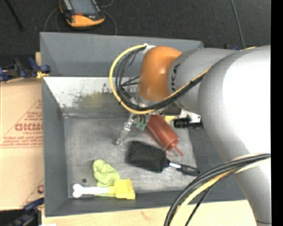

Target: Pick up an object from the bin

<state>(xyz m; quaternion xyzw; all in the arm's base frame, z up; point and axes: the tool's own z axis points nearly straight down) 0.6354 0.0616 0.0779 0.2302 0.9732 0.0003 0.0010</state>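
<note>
My claw [124,134] hangs low over a bare patch of the grey metal bin's [80,131] floor, just left of the red squeeze bottle with a pointed nozzle [163,132] and near the bristled head of the black plastic hairbrush [145,156]. I cannot tell whether it stands wide or narrow, and I see nothing in it. Those two lie close together under my wrist, so I judge them the nearest candidates. The crumpled yellow-green cloth [105,172] and the white-handled tool with a yellow block head [104,190] lie close together by the near wall, out in the open.
</note>
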